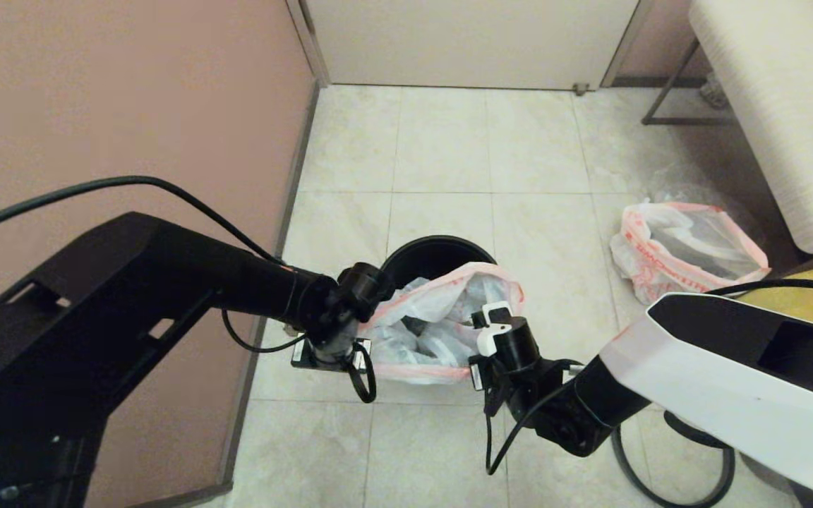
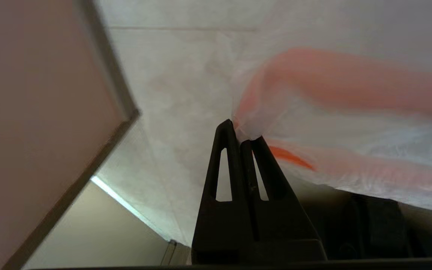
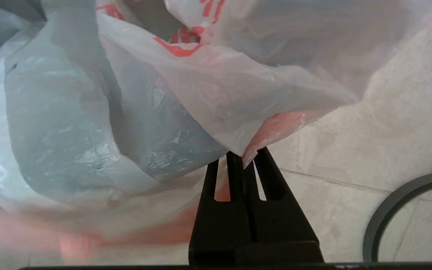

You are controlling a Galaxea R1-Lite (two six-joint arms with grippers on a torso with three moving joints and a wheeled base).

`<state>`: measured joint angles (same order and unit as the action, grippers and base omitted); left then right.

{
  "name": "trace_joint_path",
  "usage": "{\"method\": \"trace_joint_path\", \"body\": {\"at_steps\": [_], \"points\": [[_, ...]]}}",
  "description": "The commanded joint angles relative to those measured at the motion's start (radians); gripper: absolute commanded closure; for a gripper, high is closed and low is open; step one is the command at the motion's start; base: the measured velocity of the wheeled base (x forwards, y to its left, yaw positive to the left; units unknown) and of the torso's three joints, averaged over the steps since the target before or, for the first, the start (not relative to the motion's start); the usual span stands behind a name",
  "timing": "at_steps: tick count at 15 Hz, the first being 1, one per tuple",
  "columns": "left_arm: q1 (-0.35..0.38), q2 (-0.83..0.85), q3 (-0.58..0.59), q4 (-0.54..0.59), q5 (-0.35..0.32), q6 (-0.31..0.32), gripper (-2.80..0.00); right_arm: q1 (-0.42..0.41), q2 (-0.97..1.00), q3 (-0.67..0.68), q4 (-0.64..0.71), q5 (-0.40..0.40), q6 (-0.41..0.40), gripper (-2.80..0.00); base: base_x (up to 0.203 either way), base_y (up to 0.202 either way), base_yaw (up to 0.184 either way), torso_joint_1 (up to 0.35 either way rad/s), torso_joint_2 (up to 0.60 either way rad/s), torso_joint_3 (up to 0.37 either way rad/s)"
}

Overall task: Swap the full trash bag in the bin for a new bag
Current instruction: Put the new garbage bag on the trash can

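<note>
We had both pincers clamped on the new trash bag (image 1: 435,324): our left pincer (image 2: 240,137) pinched the red-banded rim on one side, our right pincer (image 3: 244,159) pinched the opposite rim. The bag hung spread between them, over the bin (image 1: 438,255), whose black mouth showed bare only at the back. Off past our right pincer another red-printed bag (image 1: 689,250) lay on the floor. We judged the removal step done; next, fit the new bag into the bin.
</note>
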<state>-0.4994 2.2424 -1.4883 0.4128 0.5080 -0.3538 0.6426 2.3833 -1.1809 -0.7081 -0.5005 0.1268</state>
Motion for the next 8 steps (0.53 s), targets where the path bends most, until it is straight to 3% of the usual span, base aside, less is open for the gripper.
{"method": "trace_joint_path", "body": {"at_steps": [1,8], "points": [[-0.02,0.064,0.001,-0.004,-0.007,-0.002,0.0,-0.003,-0.004,0.012,-0.004,-0.003,0.002,0.0,0.0,0.0,0.0,0.0,0.0,0.0],[0.011,0.187,-0.189,-0.053,-0.013,-0.011,0.0,-0.005,0.013,0.007,-0.005,-0.001,0.001,0.0,0.0,0.0,0.0,0.0,0.0,0.0]]}}
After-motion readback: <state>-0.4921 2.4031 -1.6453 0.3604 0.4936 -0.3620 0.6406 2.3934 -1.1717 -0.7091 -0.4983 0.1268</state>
